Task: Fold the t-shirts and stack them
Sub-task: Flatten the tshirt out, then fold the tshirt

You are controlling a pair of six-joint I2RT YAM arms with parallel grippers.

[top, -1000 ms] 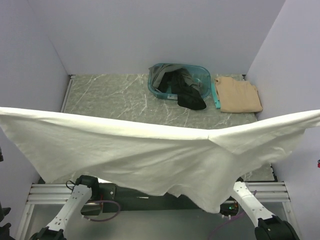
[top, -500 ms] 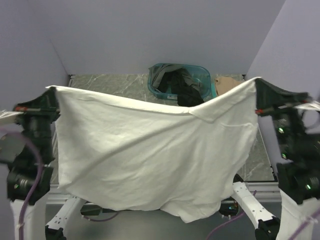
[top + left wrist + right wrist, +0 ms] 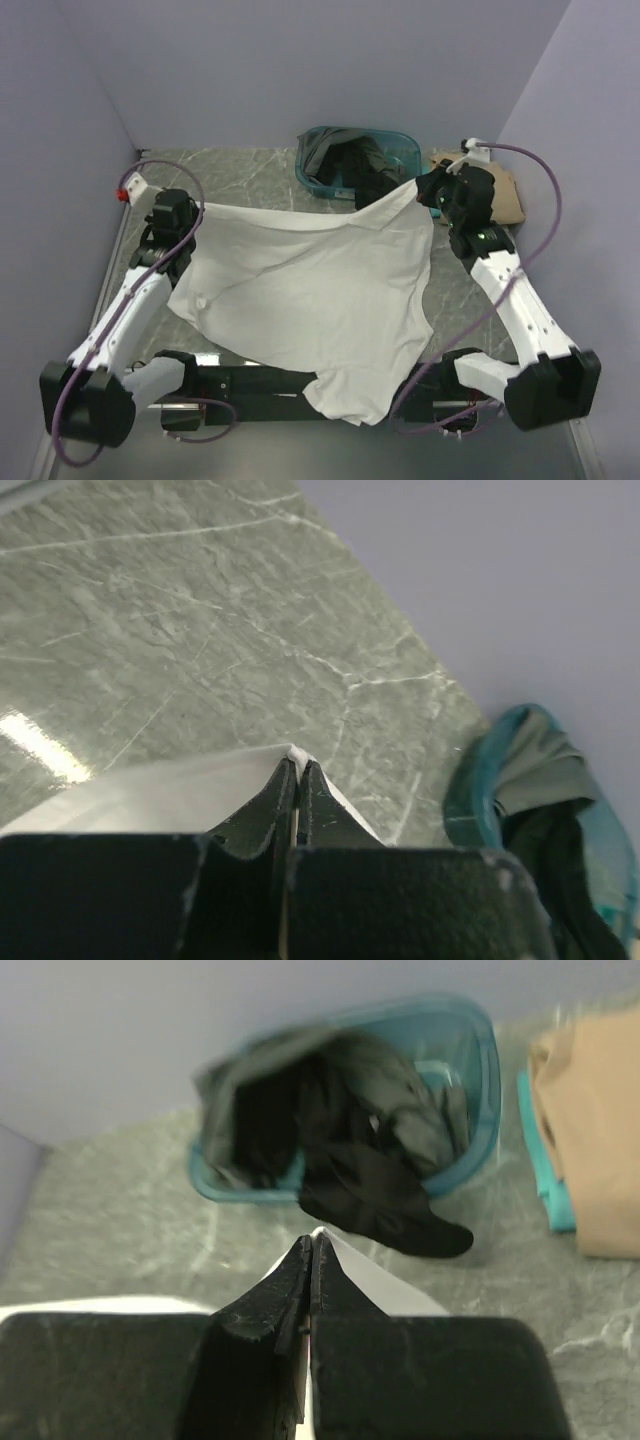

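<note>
White t-shirt [image 3: 310, 300], soft and rumpled, stretched across the green marbled top [image 3: 240, 175] mid-bench, hem spilling off the near edge; left gripper [image 3: 297, 770] pinched tight on one corner, right gripper [image 3: 311, 1245] same on the other; dark shirts [image 3: 350, 1140] heaped in a rounded teal plastic basket [image 3: 487, 1065] at the far edge; tan shirt [image 3: 590, 1150] beside it, far right corner.

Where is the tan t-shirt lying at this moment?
In the top view the tan t-shirt lies on the table at the far right, just right of the teal basket, partly hidden behind the right gripper, which holds the white t-shirt.
</note>
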